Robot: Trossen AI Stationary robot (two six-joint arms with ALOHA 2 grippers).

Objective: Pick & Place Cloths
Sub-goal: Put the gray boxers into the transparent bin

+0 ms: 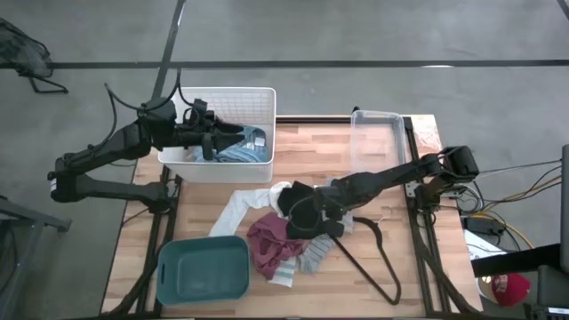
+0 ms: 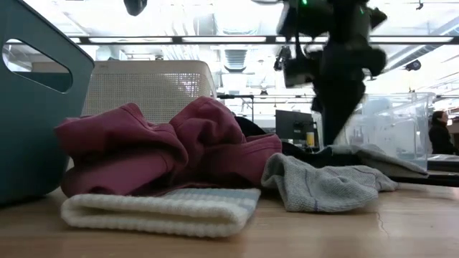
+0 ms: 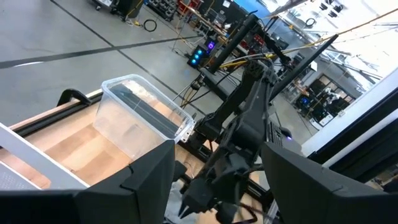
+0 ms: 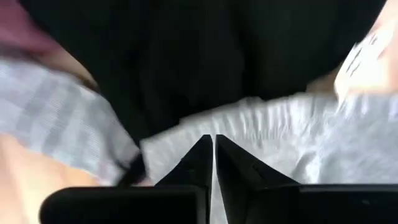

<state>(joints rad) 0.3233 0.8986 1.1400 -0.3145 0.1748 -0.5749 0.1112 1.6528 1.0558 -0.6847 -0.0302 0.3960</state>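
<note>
No writing or label can be read on anything here. The cloths lie heaped at the middle of the table (image 1: pixel 373 151): a maroon piece (image 2: pixel 172 147) on top, a white ribbed piece (image 2: pixel 161 208) under it at the front edge, a grey piece (image 2: pixel 323 186) beside them, and a black piece (image 1: pixel 305 213) right under the right gripper (image 1: pixel 307 216). That gripper hangs low over the heap, its arm reaching in long and nearly flat from the table's right side; in its wrist view the fingers (image 4: pixel 193 163) stand pressed together, tips just above grey and black cloth, holding nothing that shows. A white strip of cloth (image 1: pixel 240 206) trails off to the gripper's left, toward the teal bin, and in the white basket (image 1: pixel 258 98) a blue striped piece (image 1: pixel 247 147) already lies. The left gripper (image 1: pixel 206 133) hovers over that basket with its fingers (image 3: pixel 146 186) spread apart and bare. A teal bin (image 1: pixel 203 271) sits near the heap's front left, a clear tub (image 1: pixel 378 120) behind the right arm, and a black hanger (image 1: pixel 378 258) just to the right of the pile.
</note>
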